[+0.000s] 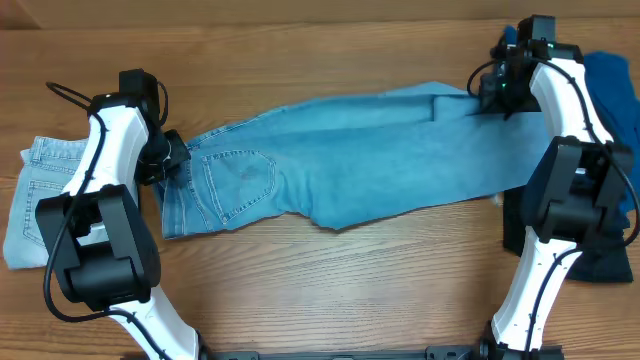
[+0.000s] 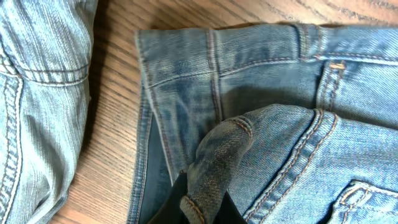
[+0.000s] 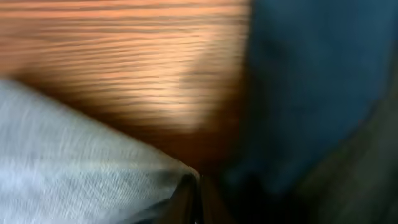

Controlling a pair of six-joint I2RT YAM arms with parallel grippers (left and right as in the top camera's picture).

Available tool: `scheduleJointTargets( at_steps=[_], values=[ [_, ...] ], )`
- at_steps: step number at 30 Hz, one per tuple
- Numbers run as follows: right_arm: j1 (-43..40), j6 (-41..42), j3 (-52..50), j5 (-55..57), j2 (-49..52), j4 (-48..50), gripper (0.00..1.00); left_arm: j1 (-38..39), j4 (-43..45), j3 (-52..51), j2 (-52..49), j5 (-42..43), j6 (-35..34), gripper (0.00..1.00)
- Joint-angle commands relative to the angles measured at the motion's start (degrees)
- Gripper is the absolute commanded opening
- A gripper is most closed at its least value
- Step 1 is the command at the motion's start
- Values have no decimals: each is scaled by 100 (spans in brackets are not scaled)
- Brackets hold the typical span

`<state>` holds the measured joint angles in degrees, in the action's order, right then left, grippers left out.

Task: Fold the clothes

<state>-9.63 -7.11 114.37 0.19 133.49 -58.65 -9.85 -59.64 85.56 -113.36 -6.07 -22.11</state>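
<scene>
the jeans point(image 1: 360, 150) are lying stretched flat across the table point(image 1: 300, 60) for folding, the left gripper point(image 1: 172, 155) pinching their waist and the right gripper point(image 1: 490, 95) pinching a leg end by the far right corner.

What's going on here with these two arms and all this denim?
Two robot arms are folding clothes. Long light-blue denim jeans lie stretched across the wooden table. The left gripper is pinched shut on a fold at the waist end; the right gripper is shut on the leg end, though that view is blurred. A paler washed pair of jeans sits at the left, a royal-blue garment and a dark navy garment at the right.
</scene>
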Motion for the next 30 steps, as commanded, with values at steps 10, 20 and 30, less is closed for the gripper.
scheduleJointTargets(
  at_steps=[10,20,30],
  values=[
    [-743,1480,662,1858,-116,-647,4,-20,1384,-35,118,-179,461,5],
    [-719,1480,564,1753,-114,-918,4,-37,2205,-31,120,-1290,-256,5],
    [-680,1436,820,1320,-695,-1150,53,-138,2050,-33,118,-1591,393,7]
  ],
)
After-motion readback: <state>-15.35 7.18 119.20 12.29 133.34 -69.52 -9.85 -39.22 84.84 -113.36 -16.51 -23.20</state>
